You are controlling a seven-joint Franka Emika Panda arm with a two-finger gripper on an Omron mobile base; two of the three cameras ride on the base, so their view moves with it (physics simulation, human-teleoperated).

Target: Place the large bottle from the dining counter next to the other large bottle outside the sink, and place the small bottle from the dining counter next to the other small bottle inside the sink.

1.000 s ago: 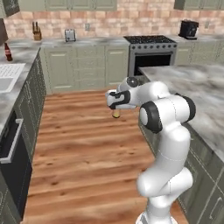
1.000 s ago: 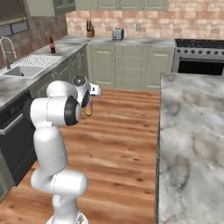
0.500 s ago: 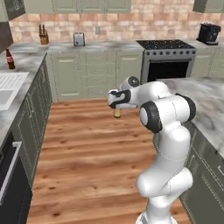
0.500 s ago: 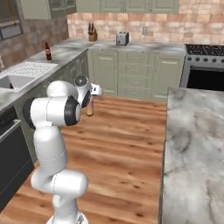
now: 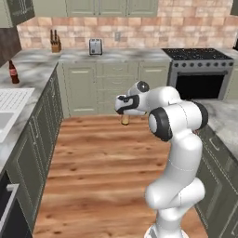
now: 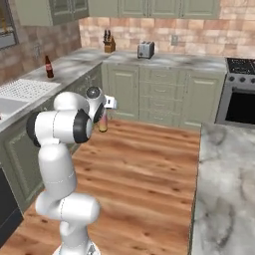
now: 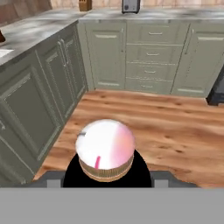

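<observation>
My gripper (image 5: 123, 110) is shut on the large bottle (image 5: 124, 120), which hangs below the hand over the wood floor, its body fading pink to orange. The same bottle (image 6: 102, 122) shows under the gripper (image 6: 103, 111) in the right base view. In the hand view its round white-pink end (image 7: 106, 146) sits between the dark fingers of the gripper (image 7: 106, 164). The other large bottle (image 5: 13, 72) (image 6: 48, 66), dark brown with a red label, stands on the left counter beyond the sink (image 5: 3, 122) (image 6: 7, 106). The dining counter (image 6: 226, 189) lies at the right. Both small bottles are out of view.
A ribbed drainboard (image 5: 14, 99) (image 6: 27, 88) lies between the basin and the brown bottle. Sage-green cabinets (image 7: 144, 57) line the left and back walls. A toaster (image 5: 95, 46) and knife block (image 5: 55, 42) stand on the back counter. A stove (image 5: 200, 74) is at the right.
The whole scene has come nearer in both base views, so the camera has moved forward toward the back counter. The arm keeps the same pose with the bottle held.
</observation>
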